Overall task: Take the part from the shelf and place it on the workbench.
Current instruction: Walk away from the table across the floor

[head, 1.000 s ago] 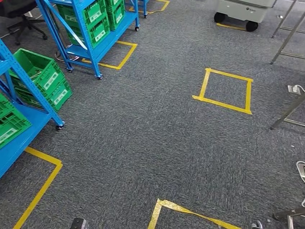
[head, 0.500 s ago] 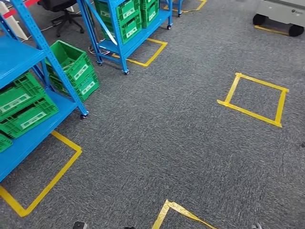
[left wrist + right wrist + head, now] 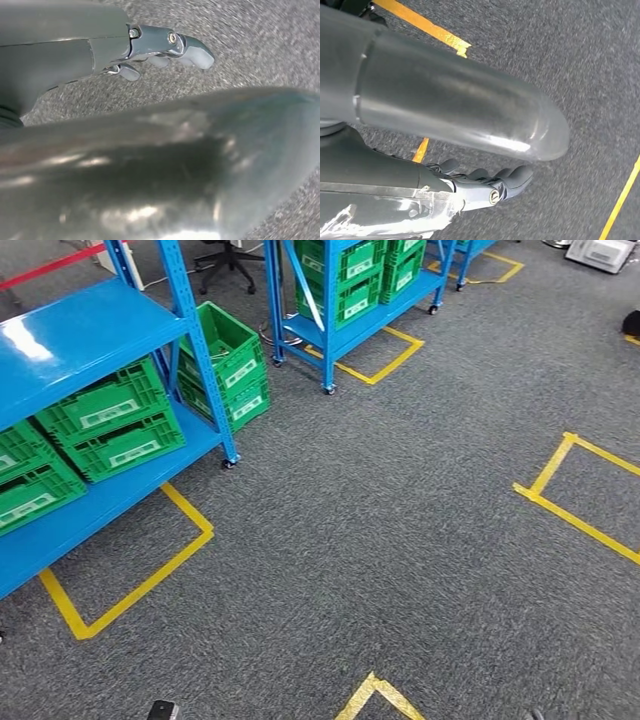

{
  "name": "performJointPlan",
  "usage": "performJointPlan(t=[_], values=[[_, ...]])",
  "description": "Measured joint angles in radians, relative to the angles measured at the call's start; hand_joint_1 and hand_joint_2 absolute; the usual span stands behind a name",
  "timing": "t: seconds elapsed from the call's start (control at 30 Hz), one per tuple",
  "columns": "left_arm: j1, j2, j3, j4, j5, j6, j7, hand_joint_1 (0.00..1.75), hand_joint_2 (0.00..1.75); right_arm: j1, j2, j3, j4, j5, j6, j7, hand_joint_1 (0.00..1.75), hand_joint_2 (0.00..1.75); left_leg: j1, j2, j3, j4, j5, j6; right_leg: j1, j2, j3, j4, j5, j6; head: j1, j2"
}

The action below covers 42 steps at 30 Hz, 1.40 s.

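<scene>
Grey speckled carpet floor covers the whole head view, marked with squares of yellow floor tape. At 9 o'clock stands a blue steel shelf rack on castors; its lower deck carries green plastic slotted crates with white labels. Which crate holds the task's part cannot be told; no part is visible. Just beside that rack's corner post, at 11 o'clock, a stack of open green crates sits on the floor. At 12 o'clock a second blue rack holds more green crates. Another yellow tape square lies at 3 o'clock, and a tape corner at 6 o'clock.

Left wrist view: left hand hangs above carpet, its fingers stretched out straight, lightly apart, holding nothing. Right wrist view: right hand hangs above carpet and tape lines, fingers extended side by side with the thumb well apart, holding nothing.
</scene>
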Motion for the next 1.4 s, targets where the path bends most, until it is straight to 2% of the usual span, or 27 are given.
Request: performJointPlan(t=[0.03,0.07,0.13,0.2,0.27,0.33,0.4,0.43,0.47,0.5,0.53,0.57,0.63,0.7,0.77,0.83,0.9,0.97,1.0,1.03,1.1,1.13,1.2,1.23,1.3,1.33,1.4], values=[[0.001,0.000,0.000,0.000,0.000,0.000,0.000,0.00,0.00,0.000,0.000,0.001,0.000,0.000,0.000,0.000,0.00,0.00,0.001,-0.014,0.002,0.000,0.000,-0.001,-0.001,0.004,0.014,-0.041,0.034,0.000,0.000,0.000],[0.001,0.000,0.000,0.000,0.000,0.000,0.000,0.00,0.00,0.001,0.000,0.003,0.000,-0.001,0.000,0.001,0.00,0.00,0.002,-0.029,0.003,0.001,-0.001,-0.004,-0.004,0.016,0.042,-0.110,0.076,0.000,0.000,0.000],[-0.001,0.000,0.001,0.000,-0.001,0.000,0.000,0.00,0.00,0.000,0.000,0.005,0.000,-0.001,0.000,0.002,0.00,0.00,0.002,-0.055,0.001,0.006,-0.001,-0.015,-0.011,0.064,0.094,-0.232,0.124,-0.001,0.000,0.000],[-0.001,0.001,0.002,-0.001,-0.004,0.000,0.000,0.00,0.00,0.000,0.000,0.008,0.000,-0.003,0.000,0.002,0.00,0.00,0.003,-0.077,-0.006,0.007,0.002,-0.029,-0.012,0.086,0.112,-0.269,0.126,-0.009,0.000,0.000],[0.003,0.002,0.005,-0.001,-0.008,0.000,0.000,0.00,0.00,-0.001,0.000,0.011,0.000,-0.003,0.000,0.002,0.00,0.00,0.007,-0.088,-0.013,0.006,0.006,-0.041,-0.010,0.065,0.116,-0.270,0.130,-0.023,0.000,0.000],[0.004,0.003,0.008,-0.001,-0.014,-0.001,0.000,0.00,0.00,-0.002,0.000,0.013,0.000,0.001,0.000,-0.001,0.00,0.00,0.005,-0.047,-0.035,0.046,-0.019,-0.050,-0.011,0.040,0.117,-0.273,0.133,-0.036,-0.008,0.000],[-0.002,0.003,0.012,-0.001,-0.021,-0.002,-0.001,0.00,0.00,0.000,0.000,0.013,-0.001,0.008,0.001,-0.006,0.00,0.00,0.002,0.010,-0.092,0.159,-0.079,-0.056,-0.008,0.011,0.118,-0.275,0.132,-0.045,-0.016,0.000],[-0.005,0.003,0.015,-0.001,-0.025,-0.004,-0.001,0.00,0.00,0.001,0.000,0.013,-0.001,0.011,0.002,-0.007,0.00,0.00,0.002,0.022,-0.125,0.223,-0.104,-0.058,-0.007,-0.005,0.118,-0.275,0.130,-0.047,-0.017,0.000],[-0.005,0.003,0.017,-0.001,-0.028,-0.006,-0.001,0.00,0.00,0.001,0.000,0.013,-0.001,0.014,0.002,-0.008,0.00,0.00,0.003,0.028,-0.147,0.267,-0.115,-0.059,-0.005,-0.020,0.119,-0.275,0.128,-0.049,-0.017,0.000],[-0.004,0.003,0.019,-0.001,-0.031,-0.007,-0.001,0.00,0.00,-0.001,0.000,0.012,-0.001,0.015,0.003,-0.010,0.00,0.00,0.003,0.032,-0.154,0.279,-0.108,-0.058,-0.004,-0.033,0.120,-0.275,0.126,-0.050,-0.017,0.000],[-0.003,0.003,0.021,-0.001,-0.032,-0.008,-0.001,0.00,0.00,-0.002,0.000,0.012,-0.002,0.018,0.004,-0.011,0.00,0.00,0.003,0.035,-0.141,0.255,-0.084,-0.056,-0.003,-0.046,0.123,-0.275,0.123,-0.049,-0.017,0.000],[-0.003,0.003,0.023,-0.001,-0.034,-0.009,-0.002,0.00,0.00,-0.004,0.000,0.012,-0.002,0.019,0.005,-0.012,0.00,0.00,0.002,0.042,-0.114,0.203,-0.050,-0.052,-0.003,-0.058,0.127,-0.275,0.120,-0.048,-0.017,0.000],[-0.006,0.003,0.025,-0.001,-0.036,-0.009,-0.002,0.00,0.00,-0.006,0.000,0.012,-0.002,0.022,0.007,-0.013,0.00,0.00,-0.006,0.082,-0.049,0.080,-0.002,-0.040,0.002,-0.080,0.134,-0.274,0.110,-0.040,-0.018,0.000],[-0.011,0.004,0.026,-0.001,-0.039,-0.010,-0.003,0.00,0.00,-0.007,0.000,0.012,-0.002,0.028,0.007,-0.015,0.00,0.00,-0.013,0.107,-0.019,0.020,0.000,-0.027,0.008,-0.099,0.143,-0.273,0.102,-0.028,-0.016,0.000],[-0.011,0.004,0.028,-0.001,-0.043,-0.011,-0.006,0.00,0.00,-0.010,0.000,0.012,-0.002,0.042,0.004,-0.022,0.00,0.00,-0.011,0.092,-0.012,0.011,-0.009,-0.014,0.008,-0.107,0.156,-0.270,0.100,-0.014,-0.014,0.000],[-0.008,0.005,0.031,-0.001,-0.047,-0.011,-0.008,0.00,0.00,-0.014,0.000,0.013,-0.003,0.053,0.000,-0.028,0.00,0.00,-0.006,0.077,-0.001,0.007,-0.012,-0.004,0.004,-0.074,0.147,-0.235,0.077,-0.003,-0.011,0.000],[-0.011,0.004,0.034,-0.001,-0.050,-0.012,-0.010,0.00,0.00,-0.014,-0.001,0.013,-0.003,0.057,-0.003,-0.032,0.00,0.00,-0.003,0.066,0.005,0.007,-0.014,0.004,0.000,-0.026,0.087,-0.125,0.025,0.002,-0.006,0.000],[-0.015,0.003,0.036,-0.001,-0.051,-0.012,-0.011,0.00,0.00,-0.011,-0.001,0.013,-0.003,0.059,-0.005,-0.032,0.00,0.00,-0.002,0.052,0.009,0.007,-0.020,0.008,-0.001,-0.006,0.010,-0.009,-0.013,0.005,-0.003,0.000],[-0.014,0.003,0.038,-0.001,-0.052,-0.013,-0.011,0.00,0.00,-0.009,-0.001,0.012,-0.003,0.060,-0.006,-0.033,0.00,0.00,-0.002,0.045,0.014,0.007,-0.023,0.007,-0.001,-0.004,-0.012,0.010,-0.007,0.006,-0.002,0.000],[-0.013,0.003,0.039,-0.001,-0.052,-0.013,-0.011,0.00,0.00,-0.008,-0.001,0.012,-0.003,0.060,-0.006,-0.033,0.00,0.00,0.000,0.039,0.021,0.008,-0.029,0.004,-0.002,-0.003,-0.017,-0.008,0.020,0.007,-0.001,0.000],[-0.012,0.003,0.041,-0.001,-0.053,-0.014,-0.011,0.00,0.00,-0.007,-0.002,0.011,-0.004,0.061,-0.007,-0.033,0.00,0.00,0.004,0.030,0.040,0.008,-0.042,-0.006,-0.006,-0.001,0.016,-0.125,0.111,0.011,-0.001,0.000],[-0.012,0.003,0.042,-0.001,-0.053,-0.014,-0.012,0.00,0.00,-0.008,-0.002,0.011,-0.005,0.061,-0.007,-0.034,0.00,0.00,0.005,0.026,0.048,0.011,-0.049,-0.012,-0.008,0.001,0.035,-0.186,0.136,0.010,0.001,0.000],[-0.013,0.004,0.043,-0.001,-0.053,-0.015,-0.012,0.00,0.00,-0.010,-0.002,0.012,-0.006,0.062,-0.007,-0.034,0.00,0.00,0.003,0.023,0.054,0.014,-0.060,-0.026,-0.010,0.004,0.055,-0.244,0.145,-0.001,0.004,0.000],[-0.013,0.004,0.043,-0.001,-0.054,-0.015,-0.012,0.00,0.00,-0.010,-0.002,0.012,-0.006,0.062,-0.007,-0.034,0.00,0.00,0.001,0.022,0.057,0.016,-0.063,-0.031,-0.009,0.004,0.056,-0.246,0.136,-0.012,0.004,0.000],[-0.013,0.004,0.043,-0.001,-0.054,-0.014,-0.013,0.00,0.00,-0.009,-0.002,0.011,-0.007,0.062,-0.007,-0.035,0.00,0.00,0.002,0.024,0.061,0.024,-0.068,-0.042,-0.010,0.005,0.069,-0.246,0.143,-0.029,0.003,0.000],[-0.014,0.004,0.043,-0.001,-0.054,-0.014,-0.013,0.00,0.00,-0.008,-0.002,0.011,-0.007,0.062,-0.007,-0.035,0.00,0.00,0.003,0.027,0.052,0.045,-0.075,-0.046,-0.011,0.004,0.078,-0.247,0.141,-0.035,0.001,0.000],[-0.017,0.004,0.043,-0.001,-0.054,-0.014,-0.014,0.00,0.00,-0.009,-0.002,0.011,-0.008,0.063,-0.007,-0.037,0.00,0.00,0.003,0.032,-0.007,0.143,-0.105,-0.053,-0.010,0.003,0.094,-0.250,0.134,-0.044,-0.003,0.000]])
